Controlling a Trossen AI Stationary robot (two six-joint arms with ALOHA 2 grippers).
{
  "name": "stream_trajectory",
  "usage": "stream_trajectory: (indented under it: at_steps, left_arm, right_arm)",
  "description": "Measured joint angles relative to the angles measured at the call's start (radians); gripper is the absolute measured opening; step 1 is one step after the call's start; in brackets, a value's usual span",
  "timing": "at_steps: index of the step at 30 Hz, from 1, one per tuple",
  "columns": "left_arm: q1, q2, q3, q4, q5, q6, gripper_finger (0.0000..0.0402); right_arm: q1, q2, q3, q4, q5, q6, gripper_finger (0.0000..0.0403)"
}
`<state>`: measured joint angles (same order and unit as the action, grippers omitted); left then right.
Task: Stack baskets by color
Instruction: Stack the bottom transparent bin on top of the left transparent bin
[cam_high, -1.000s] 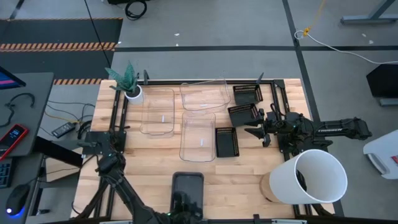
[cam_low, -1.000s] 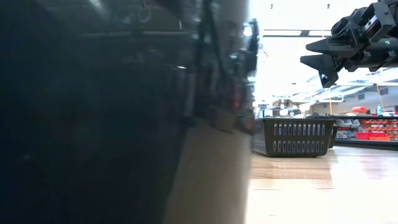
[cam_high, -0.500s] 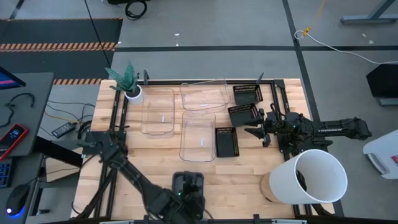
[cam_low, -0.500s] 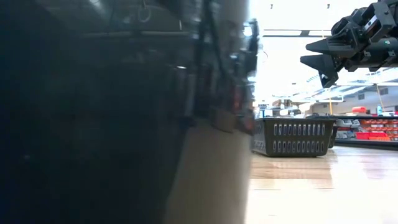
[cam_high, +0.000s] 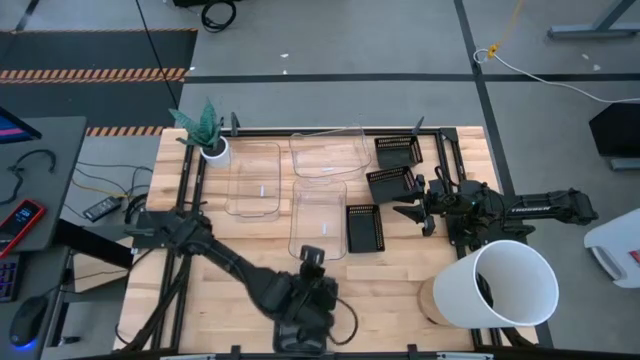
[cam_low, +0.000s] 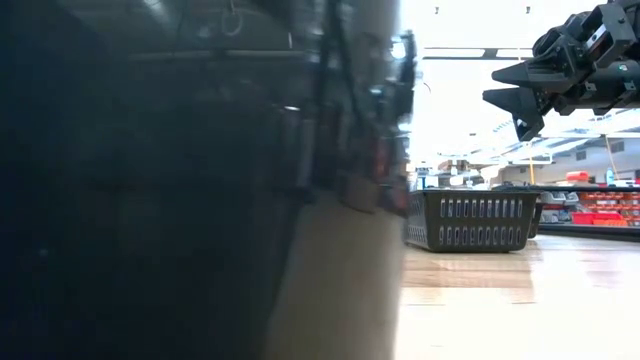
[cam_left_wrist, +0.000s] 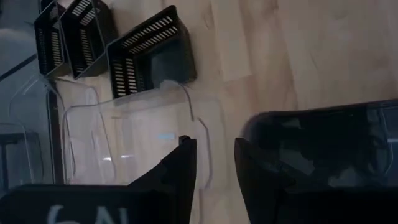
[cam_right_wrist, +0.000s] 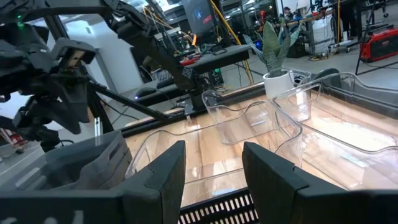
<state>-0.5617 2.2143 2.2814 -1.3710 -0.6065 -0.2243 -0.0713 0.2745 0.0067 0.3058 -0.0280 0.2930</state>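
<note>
A dark grey basket (cam_left_wrist: 323, 143) sits at the table's near edge and fills the left of the low view (cam_low: 150, 200). My left gripper (cam_high: 312, 258) is above its far end, open, slanting down toward the far side, with only table and a clear basket (cam_left_wrist: 137, 149) showing between its fingers (cam_left_wrist: 213, 146). Three clear baskets (cam_high: 253, 178) (cam_high: 328, 152) (cam_high: 318, 220) and three black slotted baskets (cam_high: 397, 151) (cam_high: 390, 183) (cam_high: 364, 228) rest on their bottoms across the far half. My right gripper (cam_high: 415, 212) waits open at the right, level, above the table.
A big white bucket (cam_high: 505, 283) stands at the near right corner. A small white plant pot (cam_high: 214, 150) stands at the far left corner. Bare wood lies between the dark grey basket and the bucket.
My left gripper has swung from the table's near edge toward the far edge, passing over the dark grey basket and rising a little, with its wrist turning. The baskets have stayed where they were.
</note>
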Motion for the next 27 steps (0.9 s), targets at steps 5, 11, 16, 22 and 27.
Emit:
stream_trajectory:
  at_steps: [5, 11, 16, 22, 27]
  left_arm:
    - [0.097, 0.0, 0.0, -0.001, 0.218, 0.06, 0.0116]
    - [0.211, 0.007, 0.0, 0.002, 0.505, 0.11, 0.0116]
    - [0.252, 0.007, 0.0, 0.001, 0.58, 0.162, 0.0116]
    - [0.264, 0.007, 0.0, -0.009, 0.583, 0.187, 0.0117]
    - [0.265, 0.028, 0.0, -0.008, 0.512, 0.187, 0.0117]
  right_arm:
    - [0.0, 0.0, 0.0, 0.0, 0.0, 0.0, 0.0165]
    - [0.0, 0.0, 0.0, 0.0, 0.0, 0.0, 0.0165]
    - [0.0, 0.0, 0.0, 0.0, 0.0, 0.0, 0.0165]
    - [0.0, 0.0, 0.0, 0.0, 0.0, 0.0, 0.0165]
    - [0.0, 0.0, 0.0, 0.0, 0.0, 0.0, 0.0165]
